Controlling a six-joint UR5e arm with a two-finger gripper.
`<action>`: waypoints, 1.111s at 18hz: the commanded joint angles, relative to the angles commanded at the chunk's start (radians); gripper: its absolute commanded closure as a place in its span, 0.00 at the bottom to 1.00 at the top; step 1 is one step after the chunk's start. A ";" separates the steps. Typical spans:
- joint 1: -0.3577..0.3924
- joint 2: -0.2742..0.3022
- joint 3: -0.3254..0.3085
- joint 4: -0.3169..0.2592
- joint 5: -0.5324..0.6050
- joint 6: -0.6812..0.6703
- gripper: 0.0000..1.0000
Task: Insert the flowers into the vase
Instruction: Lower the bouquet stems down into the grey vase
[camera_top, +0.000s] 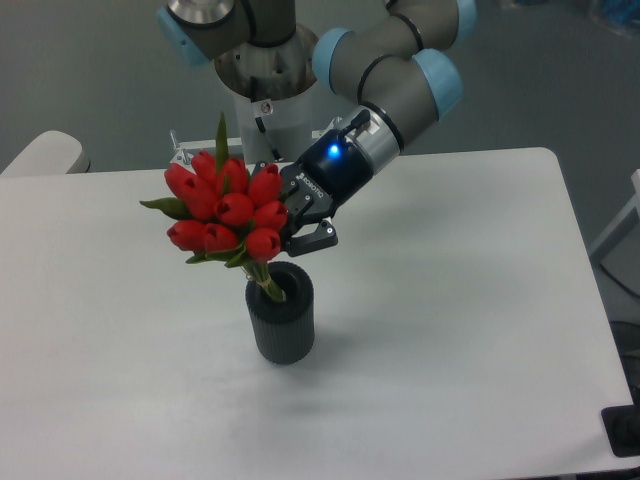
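Left of frame centre: flowers (225, 210), a tight red tulip bunch with green leaves, tilted, heads leaning up and left. Stems reaching down into the round mouth of the vase (281, 324), dark grey and ribbed, upright on the white worktop (460, 320). Claw (296, 222) closed on the flowers, right side of the bunch, just above the vase rim; one dark finger (315, 240) showing below the blooms. Blue light lit on the wrist, arm descending from the top centre.

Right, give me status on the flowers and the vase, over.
Gripper shut on the flowers, bunch tilted. Stems already inside the mouth of the vase, buds above the rim. Vase upright on the table. Nothing in the way.
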 joint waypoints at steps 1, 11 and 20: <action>0.002 -0.002 -0.006 0.000 0.000 0.015 0.67; 0.028 -0.034 -0.025 0.002 0.000 0.060 0.67; 0.032 -0.054 -0.061 0.002 0.002 0.106 0.47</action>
